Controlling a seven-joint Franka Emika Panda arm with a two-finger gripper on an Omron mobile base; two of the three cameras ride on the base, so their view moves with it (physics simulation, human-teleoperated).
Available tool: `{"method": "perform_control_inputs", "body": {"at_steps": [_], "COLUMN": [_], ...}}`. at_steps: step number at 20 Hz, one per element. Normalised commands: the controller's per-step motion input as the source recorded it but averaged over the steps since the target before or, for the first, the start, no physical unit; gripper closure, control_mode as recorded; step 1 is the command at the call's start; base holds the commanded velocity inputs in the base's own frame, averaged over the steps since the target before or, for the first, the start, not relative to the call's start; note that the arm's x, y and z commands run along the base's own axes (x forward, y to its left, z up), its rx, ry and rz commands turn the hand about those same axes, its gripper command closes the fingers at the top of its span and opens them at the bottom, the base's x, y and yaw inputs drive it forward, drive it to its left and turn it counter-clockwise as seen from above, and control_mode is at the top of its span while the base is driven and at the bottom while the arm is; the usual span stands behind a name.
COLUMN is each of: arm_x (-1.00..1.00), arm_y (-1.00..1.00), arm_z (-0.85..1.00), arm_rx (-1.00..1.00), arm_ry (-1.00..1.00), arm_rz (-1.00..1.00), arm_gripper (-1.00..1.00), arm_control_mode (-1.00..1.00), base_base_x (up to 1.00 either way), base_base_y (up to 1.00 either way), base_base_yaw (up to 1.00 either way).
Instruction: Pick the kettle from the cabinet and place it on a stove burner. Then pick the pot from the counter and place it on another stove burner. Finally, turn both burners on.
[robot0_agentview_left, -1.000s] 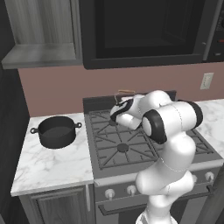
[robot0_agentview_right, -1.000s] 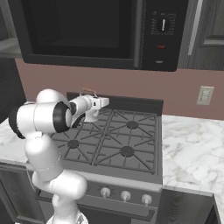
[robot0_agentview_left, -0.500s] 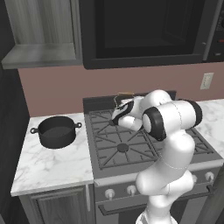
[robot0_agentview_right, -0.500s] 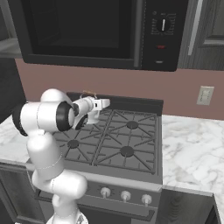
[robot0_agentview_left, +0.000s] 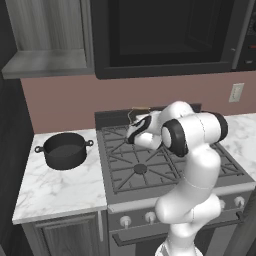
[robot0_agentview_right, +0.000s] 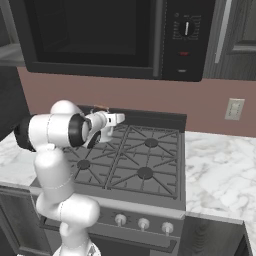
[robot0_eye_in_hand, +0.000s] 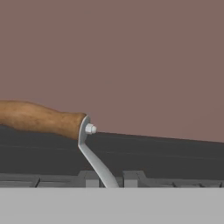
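Fingers of the white arm's two-finger gripper (robot0_agentview_left: 134, 131) sit closed, hidden behind the hand at centre frame in the left base view; whether they clasp the small silvery-white kettle's wooden-topped handle (robot0_eye_in_hand: 39, 119), seen at left in the hand view, cannot be told. At far left, the open dark grey wall cabinet (robot0_agentview_left: 47, 62) hangs over the white marble counter (robot0_agentview_left: 60, 192), where the wide dark pot (robot0_agentview_left: 64, 150) stands. Right of it lie the black grated stove burners (robot0_agentview_left: 140, 169), under the black microwave (robot0_agentview_left: 165, 37).
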Motion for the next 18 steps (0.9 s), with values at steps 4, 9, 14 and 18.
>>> {"method": "perform_control_inputs", "body": {"at_steps": [4, 9, 14, 18], "arm_x": [0.14, 0.17, 0.15, 0.04], "arm_y": [0.2, 0.18, 0.13, 0.08], "arm_z": [-0.42, -0.41, -0.43, -0.38], "arm_rx": [-0.03, -0.04, -0.04, 0.0], "arm_ry": [-0.13, -0.13, -0.15, -0.18], "arm_rz": [-0.02, -0.02, -0.02, 0.0], "arm_gripper": [1.0, 1.0, 1.0, 1.0], "arm_control_mode": [-1.0, -1.0, -1.0, -1.0], "base_base_x": [0.0, 0.0, 0.0, 0.0], "base_base_y": [0.0, 0.0, 0.0, 0.0], "base_base_yaw": [0.0, 0.0, 0.0, 0.0]}}
